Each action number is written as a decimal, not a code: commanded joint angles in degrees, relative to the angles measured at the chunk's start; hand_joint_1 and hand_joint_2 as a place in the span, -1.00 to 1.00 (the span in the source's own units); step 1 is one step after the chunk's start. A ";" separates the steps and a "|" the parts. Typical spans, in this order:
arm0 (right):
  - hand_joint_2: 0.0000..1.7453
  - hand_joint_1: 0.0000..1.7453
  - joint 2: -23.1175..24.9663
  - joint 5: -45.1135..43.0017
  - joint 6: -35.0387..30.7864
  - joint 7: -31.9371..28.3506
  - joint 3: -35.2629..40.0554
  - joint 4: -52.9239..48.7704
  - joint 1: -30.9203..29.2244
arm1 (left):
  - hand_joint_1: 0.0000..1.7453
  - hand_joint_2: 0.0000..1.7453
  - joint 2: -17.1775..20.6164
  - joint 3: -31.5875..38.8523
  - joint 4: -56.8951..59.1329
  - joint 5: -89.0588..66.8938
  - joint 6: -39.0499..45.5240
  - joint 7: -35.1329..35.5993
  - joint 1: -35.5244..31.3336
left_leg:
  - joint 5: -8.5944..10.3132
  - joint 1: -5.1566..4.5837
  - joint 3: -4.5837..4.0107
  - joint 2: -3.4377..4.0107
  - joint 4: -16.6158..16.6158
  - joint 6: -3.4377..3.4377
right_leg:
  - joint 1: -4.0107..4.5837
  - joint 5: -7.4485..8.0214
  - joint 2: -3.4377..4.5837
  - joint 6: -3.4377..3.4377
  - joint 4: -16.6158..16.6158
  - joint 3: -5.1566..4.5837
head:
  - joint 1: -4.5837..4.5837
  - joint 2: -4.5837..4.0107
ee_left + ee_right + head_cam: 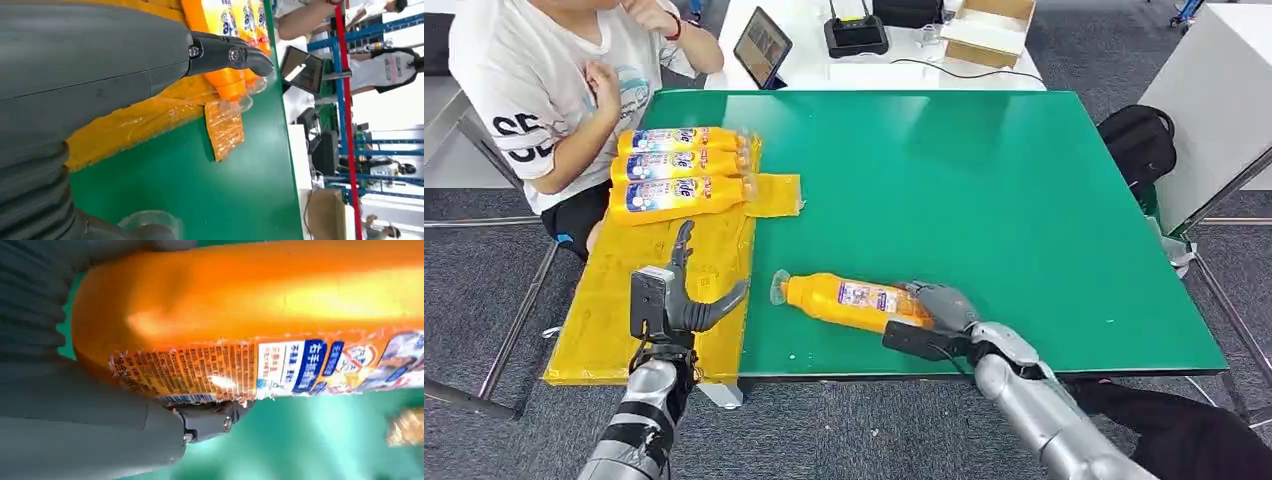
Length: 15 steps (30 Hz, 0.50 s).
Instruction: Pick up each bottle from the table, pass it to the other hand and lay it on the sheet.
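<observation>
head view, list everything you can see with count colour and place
bottles on sheet: 3, orange, lying side by side at its far end
held bottle: 1, orange, lying on table near front edge
sheet: 1, yellow, table's left side
table: 1, green
tablet: 1, dark, white desk behind
box: 1, cardboard, same desk
bag: 1, black, floor right
person: 1, white shirt, far left
left robot hand: open, over sheet
right robot hand: grips held bottle's base

Left robot hand (pixel 679 295) raised with fingers spread; right robot hand (pixel 939 315) low, fingers closed in a grasp.
</observation>
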 commanded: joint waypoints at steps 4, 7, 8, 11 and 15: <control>1.00 1.00 9.38 -2.65 -12.34 -5.63 -18.54 -19.01 10.75 | -1.00 1.00 -0.31 2.16 0.75 0.81 1.24 0.55 0.56 | -0.04 -0.01 -0.02 0.05 -0.02 0.04 | 0.01 -0.03 -0.01 -0.11 -0.02 -0.02 | -0.04 0.00; 1.00 1.00 11.87 -4.20 -16.91 -7.69 -22.18 -26.41 14.18 | -1.00 1.00 -0.37 2.29 0.08 1.26 1.44 0.72 1.35 | -0.06 -0.03 -0.03 -0.03 0.00 0.05 | -0.02 -0.09 -0.10 -0.15 0.03 -0.02 | 0.00 0.00; 1.00 1.00 11.91 -4.15 -17.00 -7.64 -22.27 -27.08 14.54 | -1.00 1.00 -0.41 2.29 0.03 1.28 1.47 0.75 1.43 | -0.04 -0.03 -0.11 0.00 0.00 0.03 | -0.04 -0.06 -0.04 -0.12 0.03 -0.11 | -0.02 0.00; 1.00 1.00 12.55 -4.28 -18.16 -8.72 -23.01 -27.15 14.70 | -1.00 1.00 -0.48 2.24 -0.08 1.31 1.56 0.72 1.44 | -0.05 -0.05 -0.08 0.00 -0.02 0.03 | -0.02 -0.06 -0.06 -0.12 0.00 -0.08 | -0.04 0.00; 1.00 1.00 15.44 -7.92 -23.44 -15.61 -25.37 -30.36 16.43 | -1.00 1.00 -0.85 2.64 -2.19 4.95 -0.84 1.71 2.03 | -0.11 -0.03 0.01 0.01 0.02 0.06 | 0.02 -0.10 -0.07 -0.18 0.01 0.01 | -0.02 0.00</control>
